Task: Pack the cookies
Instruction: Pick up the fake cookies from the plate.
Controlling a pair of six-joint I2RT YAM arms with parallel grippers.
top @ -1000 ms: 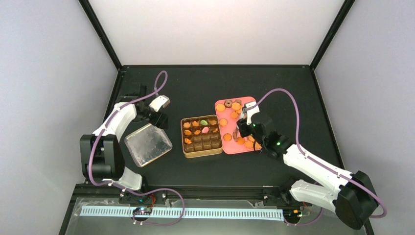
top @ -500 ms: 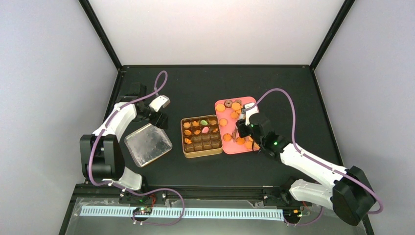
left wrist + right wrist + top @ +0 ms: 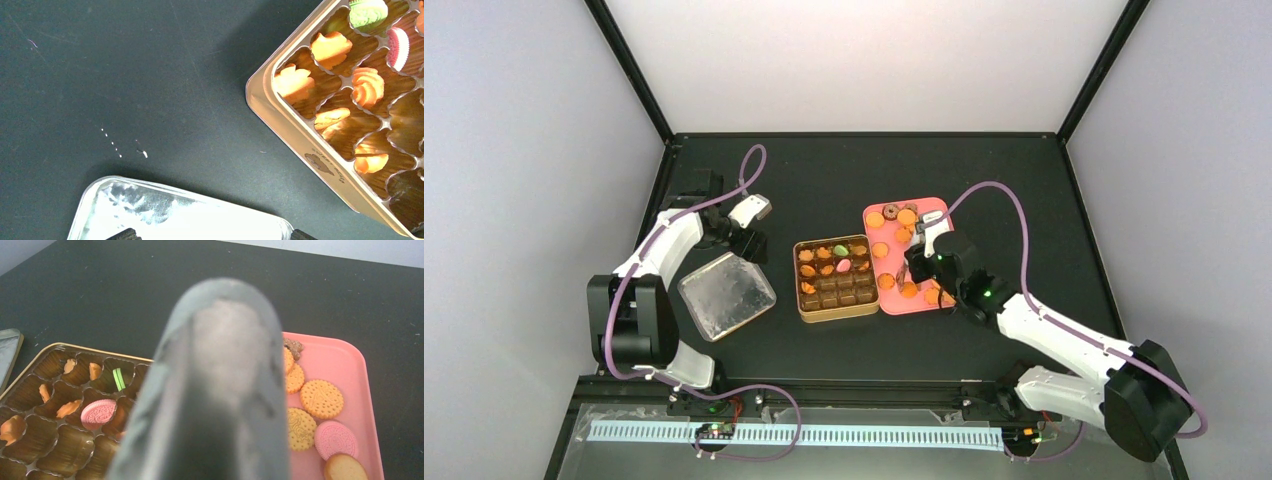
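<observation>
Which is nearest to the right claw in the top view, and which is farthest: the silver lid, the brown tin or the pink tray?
1. Pink tray: the right claw hangs over it.
2. Brown tin: just left of the tray.
3. Silver lid: far left, beyond the tin.

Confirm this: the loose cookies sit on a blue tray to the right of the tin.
Wrong colour: the tray is pink, not blue, as the top external view shows. The loose cookies do sit on it, right of the tin.
</observation>
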